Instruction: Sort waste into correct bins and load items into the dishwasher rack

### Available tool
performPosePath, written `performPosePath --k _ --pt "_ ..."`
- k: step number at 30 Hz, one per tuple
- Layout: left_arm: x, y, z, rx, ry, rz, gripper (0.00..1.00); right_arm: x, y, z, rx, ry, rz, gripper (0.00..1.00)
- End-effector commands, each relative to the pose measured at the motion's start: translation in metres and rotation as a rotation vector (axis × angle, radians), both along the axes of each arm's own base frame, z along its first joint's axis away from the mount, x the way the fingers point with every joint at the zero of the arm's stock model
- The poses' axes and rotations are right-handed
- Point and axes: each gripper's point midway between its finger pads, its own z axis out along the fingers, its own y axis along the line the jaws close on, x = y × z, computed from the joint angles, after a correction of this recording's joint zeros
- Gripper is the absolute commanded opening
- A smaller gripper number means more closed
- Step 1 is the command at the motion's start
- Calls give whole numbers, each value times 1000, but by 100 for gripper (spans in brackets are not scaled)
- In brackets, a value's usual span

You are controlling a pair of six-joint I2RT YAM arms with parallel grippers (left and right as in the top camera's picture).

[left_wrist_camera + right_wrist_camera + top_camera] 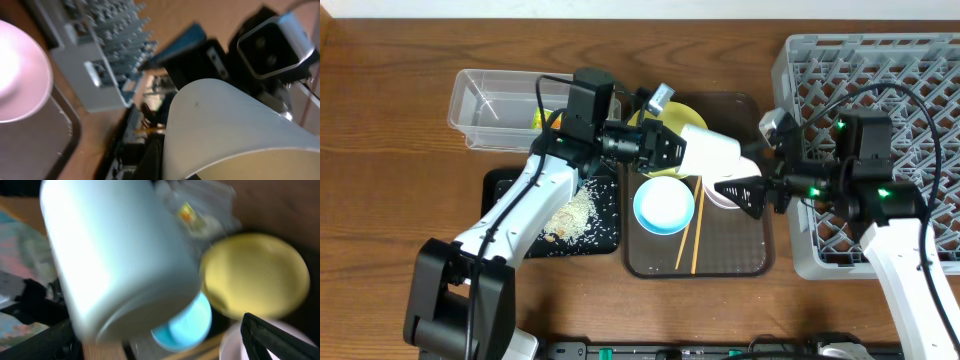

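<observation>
My left gripper (670, 150) is shut on the small white cup (712, 152) and holds it on its side above the brown tray. The cup fills part of the left wrist view (235, 125) and part of the right wrist view (115, 255). My right gripper (740, 190) is open just right of and below the cup's base, over the white bowl (725, 198). The light-blue bowl (665, 205) and the chopsticks (690, 235) lie on the tray. The yellow plate (255, 275) is partly hidden under the arm. The snack wrapper (537, 118) lies in the clear tub (485, 100). Rice (575, 212) lies in the black tray (505, 185). No tissue shows.
The grey dishwasher rack (880, 90) stands at the right, beside my right arm. The brown serving tray (740, 260) sits in the middle, between the black tray and the rack.
</observation>
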Motion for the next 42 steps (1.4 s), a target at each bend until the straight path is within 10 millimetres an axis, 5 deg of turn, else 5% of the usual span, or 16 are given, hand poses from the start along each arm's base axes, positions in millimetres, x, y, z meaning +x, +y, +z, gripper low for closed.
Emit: performPosePath --k 1,8,12,17,21,24,28,32,38,42 --pt "-16 -2 13 -54 24 -91 6 -16 15 36 177 -96 182 96" --pt "-18 -3 13 -54 32 -97 6 -27 19 53 260 -136 270 80" --pt "-18 -3 13 -54 31 -97 6 -27 18 52 257 -128 266 64" --pt "-18 -3 13 -53 33 -96 7 -18 16 38 191 -99 196 59" --pt "-10 -4 7 -38 -62 -58 39 -4 8 18 88 -53 91 57" --pt "8 -2 -11 43 -146 37 52 9 -4 -1 -16 0 -29 54" --pt "49 40 -77 420 -218 287 55 26 -45 -11 -181 57 -285 50" --pt "56 94 -103 708 -257 396 57 23 -96 -5 -339 143 -524 46" --pt "45 161 -72 954 -339 575 59 -10 -192 -4 -621 389 -993 44" --pt "35 182 -42 1006 -410 668 60 -33 -229 -9 -704 499 -1172 40"
